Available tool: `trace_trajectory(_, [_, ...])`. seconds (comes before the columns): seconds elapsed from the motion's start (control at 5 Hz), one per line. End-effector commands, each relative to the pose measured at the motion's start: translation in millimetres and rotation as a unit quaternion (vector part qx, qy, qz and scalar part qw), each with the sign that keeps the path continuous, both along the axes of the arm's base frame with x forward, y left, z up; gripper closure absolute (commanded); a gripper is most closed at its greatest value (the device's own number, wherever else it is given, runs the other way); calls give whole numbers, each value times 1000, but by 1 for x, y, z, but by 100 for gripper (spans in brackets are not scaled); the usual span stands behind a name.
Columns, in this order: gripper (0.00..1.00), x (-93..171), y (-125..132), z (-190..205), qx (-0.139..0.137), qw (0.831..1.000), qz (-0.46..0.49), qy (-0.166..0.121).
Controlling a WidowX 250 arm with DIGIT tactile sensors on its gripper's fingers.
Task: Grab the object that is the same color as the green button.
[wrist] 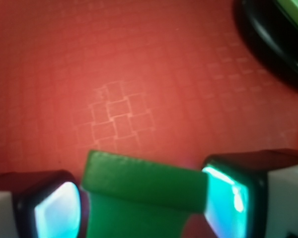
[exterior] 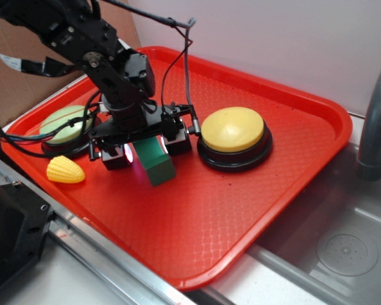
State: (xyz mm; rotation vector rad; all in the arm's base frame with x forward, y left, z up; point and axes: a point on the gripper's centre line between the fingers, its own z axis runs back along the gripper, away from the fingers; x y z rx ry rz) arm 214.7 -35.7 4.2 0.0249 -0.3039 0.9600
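The object, a dark green block (exterior: 155,162), lies on the red tray (exterior: 241,210) with one end between my fingers and the other end sticking out toward the tray's front. In the wrist view the green block (wrist: 144,198) fills the whole gap between the two glowing pads (wrist: 226,203). The right pad presses its side and the left pad sits at its other side. My gripper (exterior: 146,149) is low over the tray and shut on the block. The pale green button (exterior: 66,124) on its black base stands just to the left, partly behind the arm.
A large yellow domed button (exterior: 233,130) sits close to the right of the gripper. A yellow toy corn (exterior: 65,170) lies near the tray's front-left rim. A metal sink (exterior: 343,248) and a grey faucet pipe (exterior: 374,121) are to the right of the tray.
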Motion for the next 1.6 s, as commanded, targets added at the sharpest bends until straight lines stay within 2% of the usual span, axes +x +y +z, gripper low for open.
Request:
trace_trajectory(0.0, [100, 9, 10, 1, -19, 1000, 7, -20])
trace_trajectory(0.2, [100, 10, 12, 13, -23, 1000, -10, -19])
trace_trajectory(0.4, [100, 14, 15, 35, -28, 997, -71, -3])
trace_trajectory(0.6, [100, 17, 15, 63, -22, 987, -156, 24])
trace_trajectory(0.8, [100, 10, 3, 100, 16, 962, -264, 61])
trace_trajectory(1.0, [100, 3, -5, 125, 4, 927, -362, 101])
trace_trajectory(1.4, [100, -12, -3, 168, -7, 900, -427, 89])
